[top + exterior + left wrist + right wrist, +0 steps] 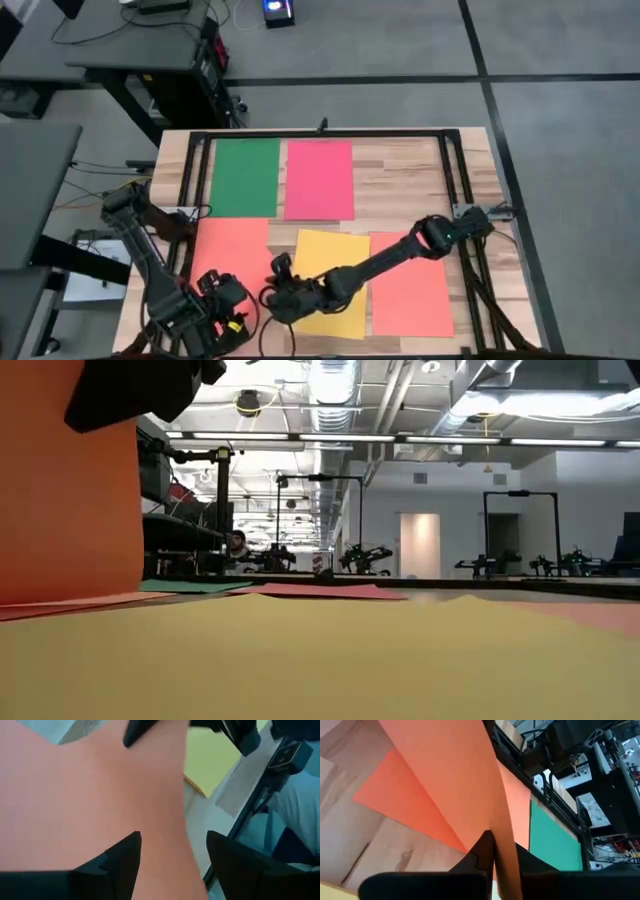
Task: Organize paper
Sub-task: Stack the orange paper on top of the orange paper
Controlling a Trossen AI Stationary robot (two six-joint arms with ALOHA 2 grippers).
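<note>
Five sheets of paper lie on the wooden table: green (245, 175) and pink-red (320, 178) at the far side, yellow (335, 285) near the middle, and orange (410, 290) at the near right. A second orange sheet (232, 245) is at the near left. My right gripper (278, 285) reaches across the yellow sheet and is shut on that second orange sheet, which rises steeply in the low view (65, 490). My left gripper (222, 295) stands open at the near left. The raised sheet's edge (182, 835) runs between its fingers. My right gripper pinches the orange sheet's edge (496, 827) between its two fingers, a single layer. That part of the sheet is lifted and stands up from the fingers, while its far part (395, 800) still lies on the table. My left gripper: I cannot tell whether its fingers touch the sheet.
A black metal frame (330, 133) runs along the table's far, left and right sides. The arm bases stand at the left (125, 205) and right (470, 225) edges. Bare wood (400, 185) shows right of the pink-red sheet.
</note>
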